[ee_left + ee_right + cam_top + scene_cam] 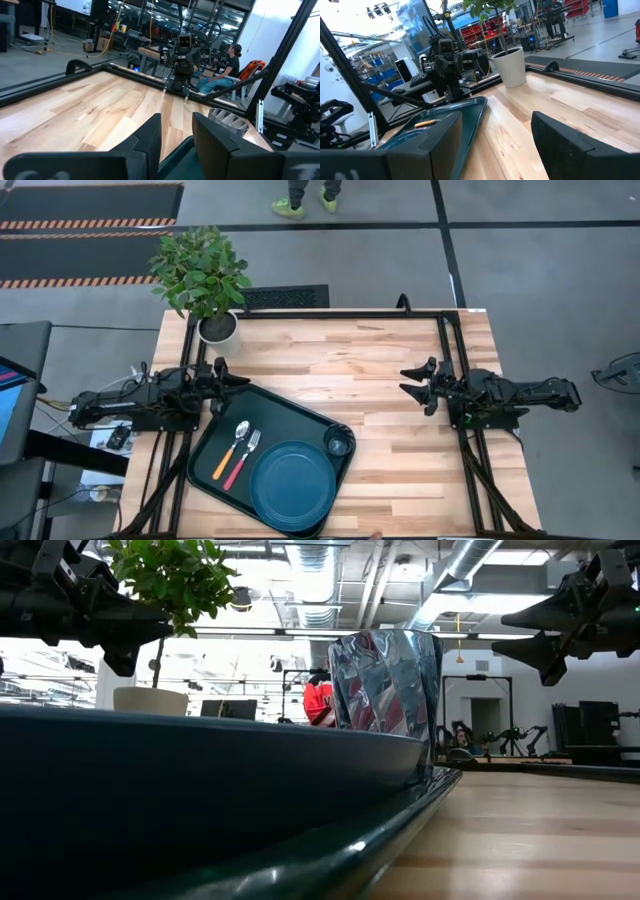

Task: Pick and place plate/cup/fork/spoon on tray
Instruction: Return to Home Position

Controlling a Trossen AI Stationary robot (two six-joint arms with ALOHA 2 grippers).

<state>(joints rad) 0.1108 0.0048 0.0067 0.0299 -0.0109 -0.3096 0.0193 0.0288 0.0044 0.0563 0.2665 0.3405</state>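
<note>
Dark-green tray (pixel 215 455), blue plate (pixel 292 486), cup (pixel 339 444), fork (pixel 242 459), spoon (pixel 230 448)

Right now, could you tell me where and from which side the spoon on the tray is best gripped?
Probably by its orange handle, coming straight down from above. The spoon lies flat on the tray, slanted, with the fork close along one side, so closing across the handle near its free end, away from the fork's tines, looks safest. The left claw is nearest.

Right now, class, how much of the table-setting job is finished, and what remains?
All looks done: the plate, cup, fork and spoon lie on the tray. Nothing is in hand; the left end effector and right end effector hang open and empty. Nothing seems left.
</note>
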